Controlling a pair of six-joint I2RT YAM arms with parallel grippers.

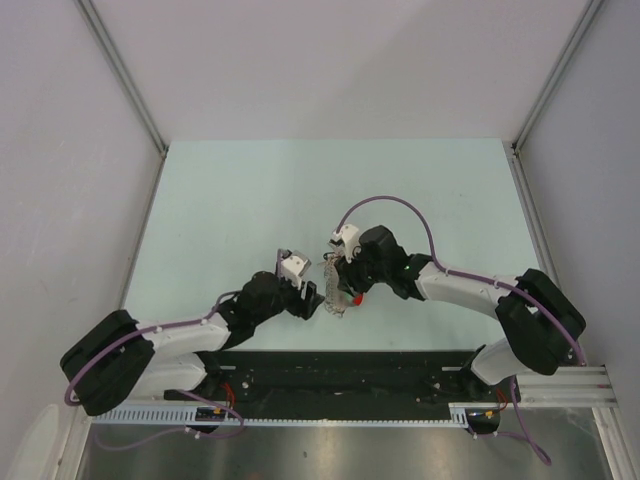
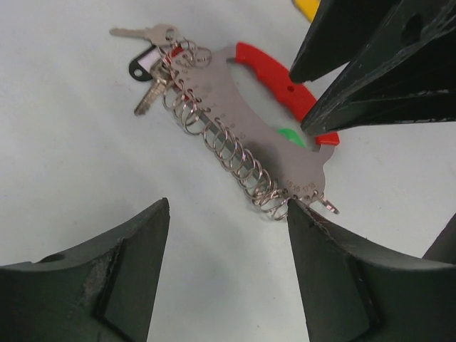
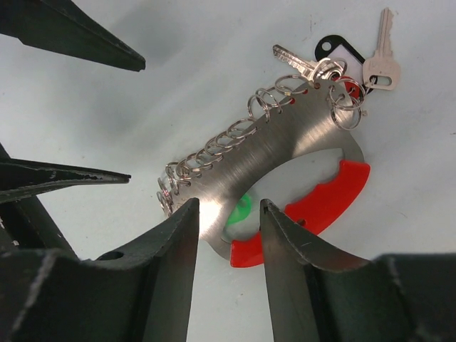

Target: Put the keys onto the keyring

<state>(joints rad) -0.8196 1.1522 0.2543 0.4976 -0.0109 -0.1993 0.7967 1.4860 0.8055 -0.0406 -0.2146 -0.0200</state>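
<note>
1. The keyring (image 1: 335, 290) lies flat on the pale table (image 1: 230, 200). In the top view it sits just toward 6 o'clock of the table's middle, between the two wrists.
2. It looks stiff and light: a thin brushed-metal fan plate, probably slick on its faces. In the left wrist view the red band (image 2: 274, 71) runs along its 2 o'clock edge and looks like the surest place to pinch.
3. The split rings (image 2: 235, 160) strung along the opposite edge look springy and loose. Fingers closing there would likely slip or spread them.
4. Plain silver keys (image 2: 146, 32) and a black tag (image 2: 142, 64) hang at the plate's 10 o'clock end. They are thin and small, so awkward to lift off a flat surface.
5. A green piece (image 3: 241, 210) shows through the plate's window; I cannot tell what it is.
6. The left gripper (image 2: 228, 210) is released, jaws wide, with the plate's near corner just beside one finger.
7. The right gripper (image 3: 229, 205) stands astride the plate's end by the red band. I cannot tell whether it is pinching or loose.
</note>
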